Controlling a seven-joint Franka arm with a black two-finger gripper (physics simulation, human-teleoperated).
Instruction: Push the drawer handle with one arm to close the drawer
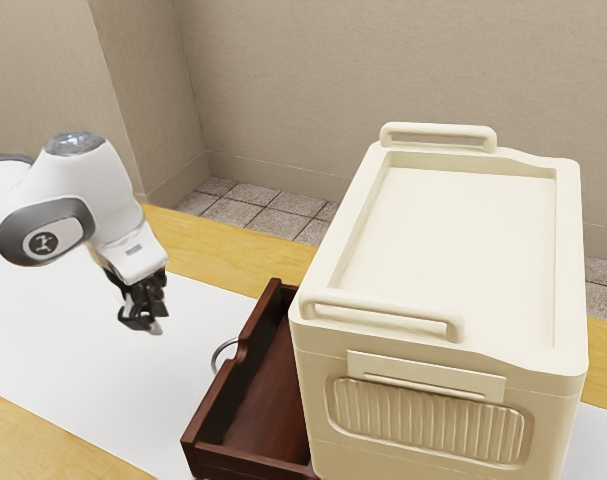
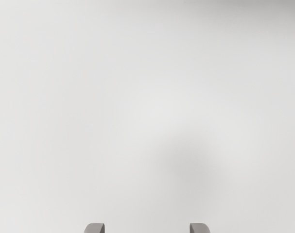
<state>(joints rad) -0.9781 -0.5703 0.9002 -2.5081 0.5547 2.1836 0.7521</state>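
Observation:
In the exterior view my gripper [image 1: 143,322] hangs over the white mat, off to the left of the handle and touching nothing. Two grey fingertips of the gripper [image 2: 147,228] stand wide apart at the wrist view's lower edge, with nothing between them. The dark red-brown drawer [image 1: 268,400] sticks out of the cream cabinet [image 1: 438,400] toward the arm's side. On the drawer's outer face is a curved metal handle [image 1: 219,352], partly hidden behind the drawer's front board.
Under the arm and drawer lies a white mat [image 1: 73,340] on a wooden table [image 1: 213,250]. Two raised rails, one of them the near rail [image 1: 378,312], stand on the cabinet's top. A tiled floor and beige walls are behind the table.

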